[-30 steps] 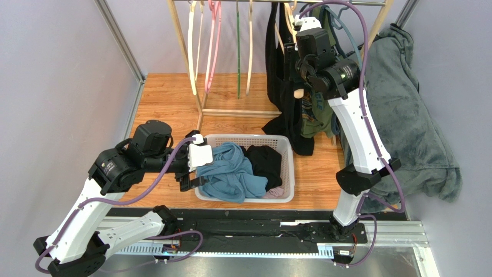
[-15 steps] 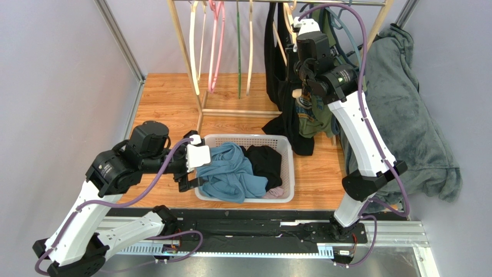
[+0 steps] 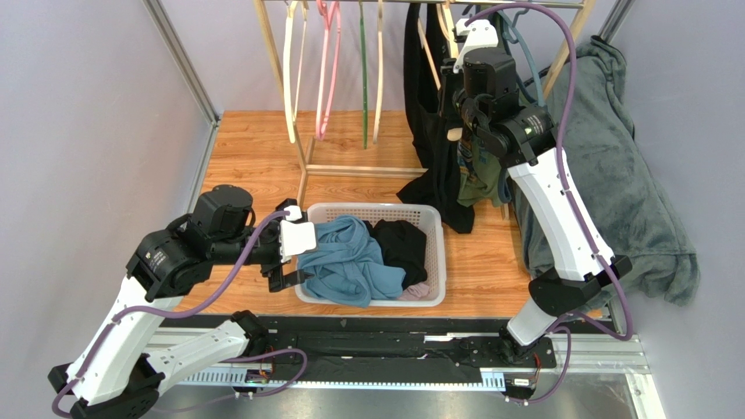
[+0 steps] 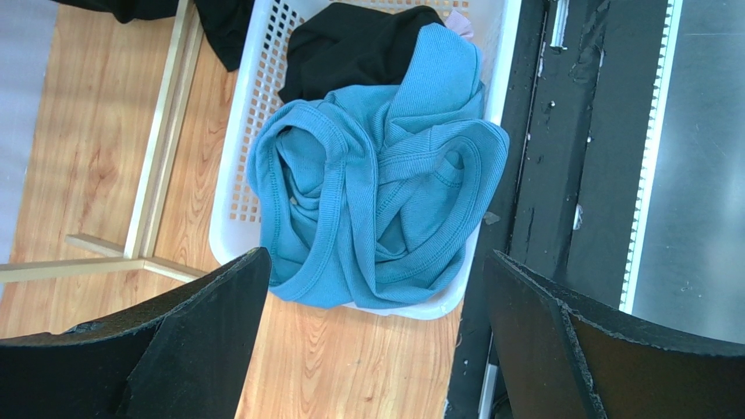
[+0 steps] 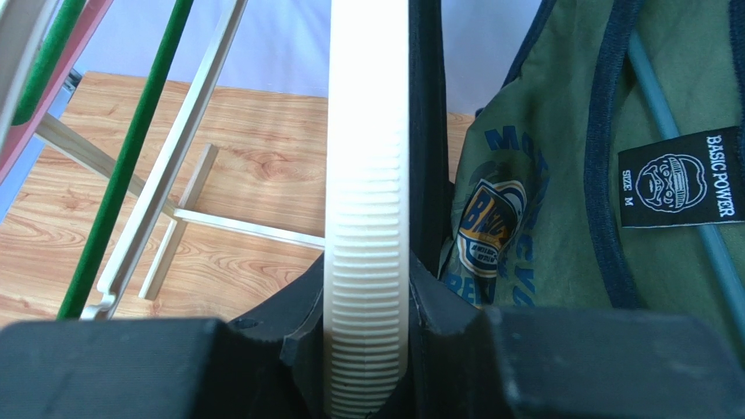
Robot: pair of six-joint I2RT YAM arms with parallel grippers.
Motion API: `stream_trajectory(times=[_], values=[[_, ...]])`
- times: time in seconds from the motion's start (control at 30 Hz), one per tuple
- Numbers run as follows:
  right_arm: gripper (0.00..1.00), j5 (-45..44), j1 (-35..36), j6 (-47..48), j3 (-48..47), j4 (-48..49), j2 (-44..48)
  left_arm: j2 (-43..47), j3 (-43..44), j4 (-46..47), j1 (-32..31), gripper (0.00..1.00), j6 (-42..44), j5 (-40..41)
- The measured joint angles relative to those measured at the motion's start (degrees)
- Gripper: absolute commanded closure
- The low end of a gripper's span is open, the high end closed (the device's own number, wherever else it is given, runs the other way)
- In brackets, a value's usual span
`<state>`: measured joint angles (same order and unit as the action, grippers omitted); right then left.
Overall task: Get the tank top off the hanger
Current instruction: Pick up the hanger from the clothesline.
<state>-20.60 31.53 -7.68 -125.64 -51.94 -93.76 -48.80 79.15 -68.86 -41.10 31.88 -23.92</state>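
Hanging from the rail at the upper centre of the top view, a black tank top [image 3: 427,131] drapes over a cream hanger [image 3: 428,52], its hem reaching down to the wooden floor just behind a white basket [image 3: 435,262]. The right gripper [image 3: 458,112] is raised to that hanger. In the right wrist view its 2 fingers [image 5: 262,349] press against either side of the ribbed cream hanger [image 5: 367,175], which runs up the middle of the frame, so the right gripper [image 5: 367,358] is clamped on it. A strip of the black tank top [image 5: 428,131] lies against the hanger's right edge. Just right of that hangs a green tank top [image 5: 560,175] with a printed logo and a black label [image 5: 678,179] reading BASIC POWER, SIZE M, carried on a teal hanger [image 5: 651,87]. At the lower left of the top view, the left gripper [image 3: 284,275] hovers at the basket's left end. In the left wrist view the left gripper [image 4: 376,257] has its jaws spread wide and holds nothing. Below it the basket [image 4: 240,148] contains a crumpled blue top [image 4: 376,192] and, behind that, a black garment [image 4: 350,44]. Empty cream, pink and green hangers [image 3: 325,70] hang at the upper left of the rail. A grey-green garment [image 3: 630,175] hangs at the right edge.
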Motion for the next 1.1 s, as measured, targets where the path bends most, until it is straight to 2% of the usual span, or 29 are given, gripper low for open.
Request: stream_trajectory(times=[0.27, 0.53, 0.73, 0.93, 1.1], values=[[1.0, 0.3, 0.0, -0.1, 6.8, 1.6, 3.6, 0.0, 0.0, 0.0, 0.0, 0.01, 0.0, 0.0], [1.0, 3.2, 0.5, -0.1, 16.8, -1.1, 13.4, -0.1, 0.0, 0.0, 0.0, 0.01, 0.0, 0.3], [1.0, 8.1, 0.7, 0.3, 17.0, -7.5, 18.0, -0.2, 0.0, 1.0, 0.0, 0.01, -0.2, 2.0], [1.0, 16.7, 0.9, 1.8, 16.7, -12.4, 26.1, -0.1, -1.7, 3.6, 0.0, 0.01, -1.7, 4.8], [1.0, 24.3, 0.9, 3.2, 10.9, -13.1, 32.6, -0.3, -2.2, 5.0, 0.1, 0.01, -2.4, 5.6]])
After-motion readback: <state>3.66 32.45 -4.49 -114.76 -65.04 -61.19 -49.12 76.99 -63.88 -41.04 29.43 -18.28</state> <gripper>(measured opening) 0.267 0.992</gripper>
